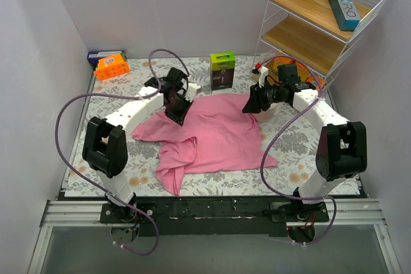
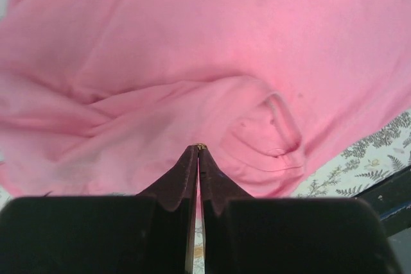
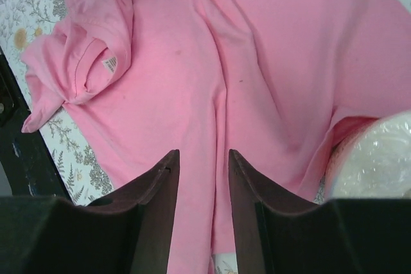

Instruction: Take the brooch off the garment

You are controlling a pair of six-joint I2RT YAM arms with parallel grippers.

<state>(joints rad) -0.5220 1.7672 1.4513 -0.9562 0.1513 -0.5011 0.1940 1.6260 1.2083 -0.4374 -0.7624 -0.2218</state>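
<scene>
I am looking down at the garment [image 1: 218,136]. It is lying rumpled in the middle of the flowery table cover [image 1: 128,91], between the 2 arms.

The left gripper [image 2: 200,152] is hanging over the top left part of the garment, near the collar [image 2: 282,136]. Its 2 fingers are squeezed tight together, and a tiny gold bit is showing at the very tips. I am guessing this is the brooch [image 2: 200,146], but it is too small to be sure. The tips are looking lifted off the cloth, though I cannot tell if a pin is caught in a fold.

The right gripper [image 3: 203,158] is hovering over the right edge of the garment, next to a white round thing [image 3: 379,158]. Its fingers are standing part way apart, with nothing between them.

I am thinking the brooch is small, hard and light, and maybe slippery. The pinch is needing to be firm and right on it, or it could pop out and get lost in the folds. The garment is soft, thin and floppy, so it is going to rise with the pin if the pin is snagging. If so, I am planning to press the right fingers on flat cloth near the collar.
</scene>
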